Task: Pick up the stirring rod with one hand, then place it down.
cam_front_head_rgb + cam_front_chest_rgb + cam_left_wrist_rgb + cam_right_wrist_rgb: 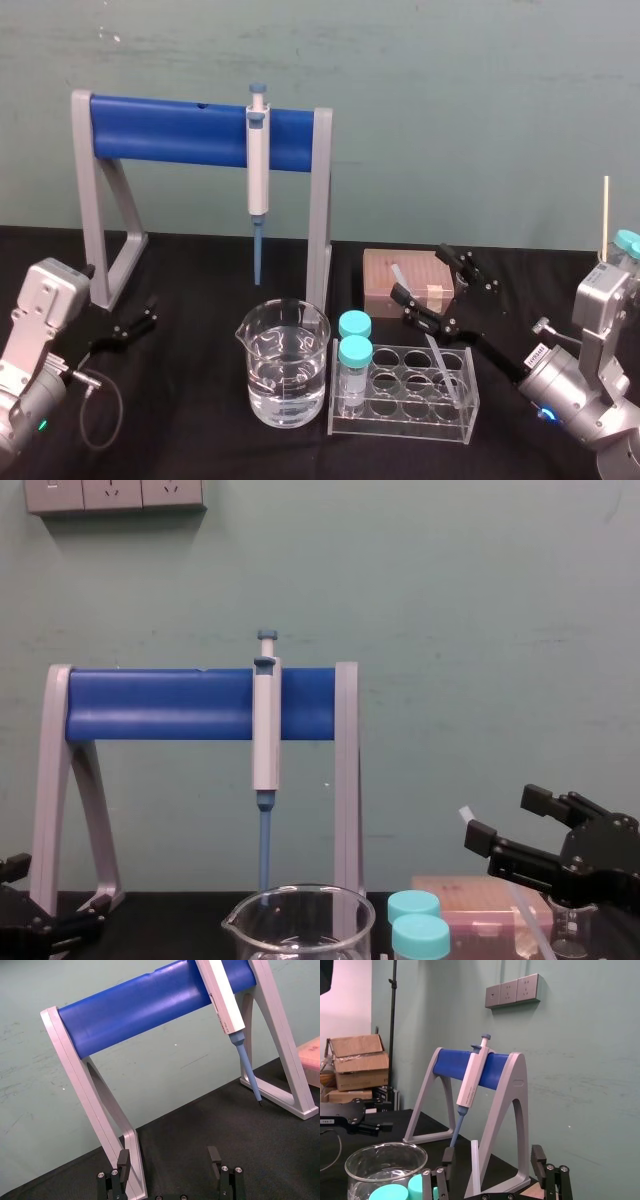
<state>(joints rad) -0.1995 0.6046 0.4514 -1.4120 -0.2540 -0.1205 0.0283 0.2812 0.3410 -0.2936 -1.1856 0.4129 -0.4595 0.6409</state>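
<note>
The stirring rod (447,370) is a whitish translucent stick leaning in the clear test-tube rack (405,418), its upper part slanting back toward the brown box. My right gripper (420,271) is open around that upper part. In the right wrist view the rod (475,1165) stands free in the gap of the right gripper (492,1155), nearer one finger (447,1156) but touching neither. In the chest view the right gripper (498,817) hangs at the lower right. My left gripper (145,318) rests open at the table's left, and the left wrist view shows the left gripper (169,1156) empty.
A beaker of water (283,375) stands left of the rack, which holds two teal-capped tubes (353,350). Behind are the brown tip box (385,275) and the blue-and-grey stand (190,130) with a hanging pipette (258,165). More capped tubes (626,243) and a thin stick (605,215) crowd the right edge.
</note>
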